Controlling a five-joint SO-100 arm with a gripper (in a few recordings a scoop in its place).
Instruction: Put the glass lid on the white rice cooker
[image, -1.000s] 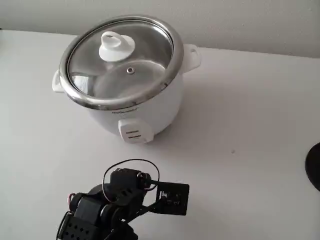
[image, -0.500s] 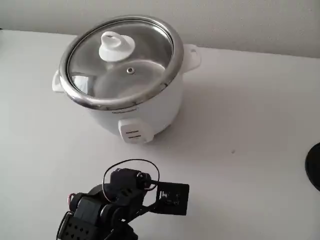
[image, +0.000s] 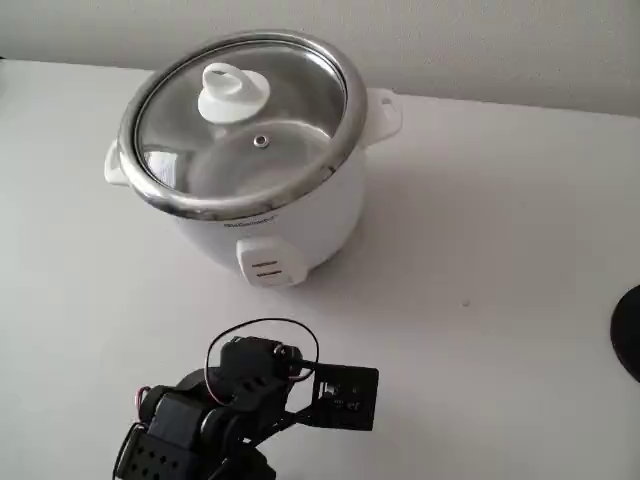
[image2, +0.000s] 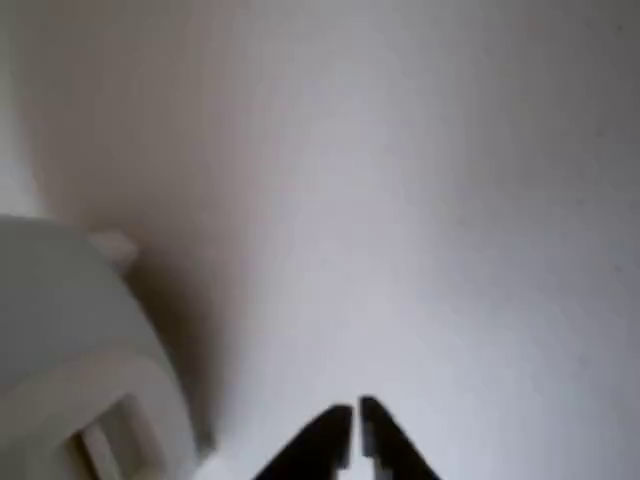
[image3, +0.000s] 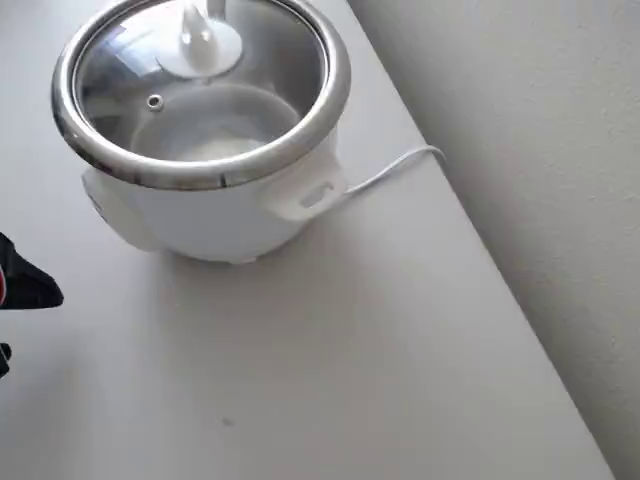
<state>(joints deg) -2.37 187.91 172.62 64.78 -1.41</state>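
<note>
The glass lid (image: 240, 120) lies flat on the white rice cooker (image: 300, 215), its white knob (image: 230, 92) upright and its metal rim seated on the pot's rim. The overhead view shows the same lid (image3: 200, 80) on the cooker (image3: 210, 215). My black arm (image: 230, 410) is low at the front of the table, well away from the cooker. In the wrist view my gripper (image2: 355, 432) is shut with nothing between its dark fingertips, above bare table. The cooker's side and switch panel (image2: 80, 400) sit to its left.
The cooker's white cord (image3: 390, 170) runs off toward the wall behind it. A dark round object (image: 628, 335) is cut off at the table's right edge. A black part of my arm (image3: 25, 285) shows at the overhead view's left edge.
</note>
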